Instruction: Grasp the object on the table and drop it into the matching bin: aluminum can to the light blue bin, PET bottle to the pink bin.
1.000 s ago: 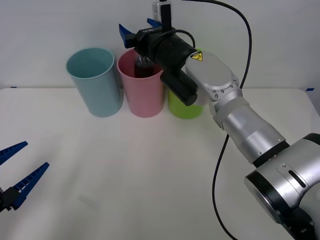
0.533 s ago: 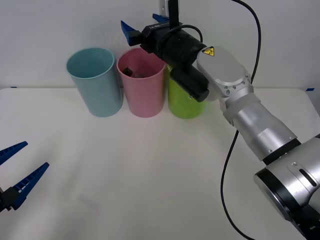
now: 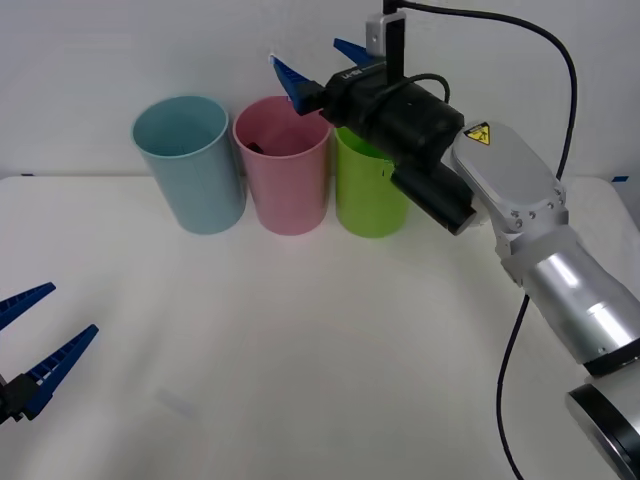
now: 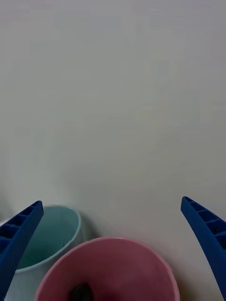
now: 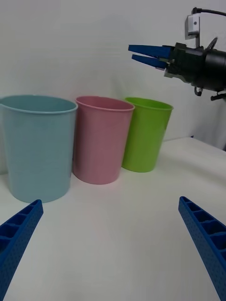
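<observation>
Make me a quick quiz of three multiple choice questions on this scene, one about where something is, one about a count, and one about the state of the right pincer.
1. Where is the bottle?
A. Lying on the table
B. Inside the pink bin
C. Inside the light blue bin

2. How many bins stand on the table?
A. Two
B. Three
C. Four

3. What state is the right pincer in?
A. Open and empty
B. Shut on the bottle
C. Shut on a bin's rim

Answers:
1. B: the right wrist view shows the bottle's dark cap down inside the pink bin.
2. B: the light blue bin, the pink bin and a lime green bin stand in a row on the table.
3. A: the right pincer, above the bins' rims, has its fingers spread with nothing between them. The left pincer waits open, low at the table's near left.
</observation>
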`<state>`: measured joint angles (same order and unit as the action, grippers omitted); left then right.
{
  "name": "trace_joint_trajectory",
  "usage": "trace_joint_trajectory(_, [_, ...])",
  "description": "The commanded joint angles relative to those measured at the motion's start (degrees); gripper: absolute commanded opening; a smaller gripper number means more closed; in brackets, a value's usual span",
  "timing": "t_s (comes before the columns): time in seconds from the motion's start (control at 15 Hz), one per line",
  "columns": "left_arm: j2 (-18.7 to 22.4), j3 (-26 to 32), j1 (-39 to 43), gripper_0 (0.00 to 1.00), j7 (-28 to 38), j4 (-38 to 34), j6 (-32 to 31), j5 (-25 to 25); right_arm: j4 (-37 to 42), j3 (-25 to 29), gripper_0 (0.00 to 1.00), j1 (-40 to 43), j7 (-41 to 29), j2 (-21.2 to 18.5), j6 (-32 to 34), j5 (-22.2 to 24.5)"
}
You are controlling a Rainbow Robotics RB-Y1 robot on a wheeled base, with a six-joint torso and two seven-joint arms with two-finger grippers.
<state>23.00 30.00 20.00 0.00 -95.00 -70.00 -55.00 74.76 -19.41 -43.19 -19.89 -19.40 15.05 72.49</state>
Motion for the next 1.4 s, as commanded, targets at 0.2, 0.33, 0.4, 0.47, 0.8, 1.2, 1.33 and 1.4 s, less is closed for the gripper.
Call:
trace_joint_trajectory(0.2, [0.0, 0.0, 0.0, 1.0, 0.0, 0.0, 0.0, 0.0, 14.6, 0.0, 1.0, 11.4, -0.7, -8.4, 2.2, -3.5])
trace_joint_trajectory(0.33, [0.0, 0.0, 0.0, 1.0, 0.0, 0.0, 0.0, 0.0, 21.4, 0.2, 1.0, 17.0, -0.6, -12.4, 2.2, -6.0])
trace_joint_trajectory(0.4, [0.0, 0.0, 0.0, 1.0, 0.0, 0.0, 0.0, 0.0, 24.1, 0.9, 1.0, 19.9, -0.3, -13.7, 2.2, -6.6])
trace_joint_trajectory(0.47, [0.0, 0.0, 0.0, 1.0, 0.0, 0.0, 0.0, 0.0, 27.1, 2.2, 1.0, 23.2, -0.1, -14.6, 2.7, -6.6])
trace_joint_trajectory(0.8, [0.0, 0.0, 0.0, 1.0, 0.0, 0.0, 0.0, 0.0, 34.9, 13.0, 1.0, 38.0, 1.5, -15.5, 14.9, -6.5])
trace_joint_trajectory(1.2, [0.0, 0.0, 0.0, 1.0, 0.0, 0.0, 0.0, 0.0, 39.2, 24.9, 1.0, 51.9, 4.1, -13.5, 30.2, -6.5])
trace_joint_trajectory(1.33, [0.0, 0.0, 0.0, 1.0, 0.0, 0.0, 0.0, 0.0, 39.2, 29.1, 1.0, 55.8, 5.4, -11.4, 36.6, -6.4])
trace_joint_trajectory(1.4, [0.0, 0.0, 0.0, 1.0, 0.0, 0.0, 0.0, 0.0, 39.2, 31.1, 1.0, 57.9, 6.2, -10.3, 39.4, -6.4])
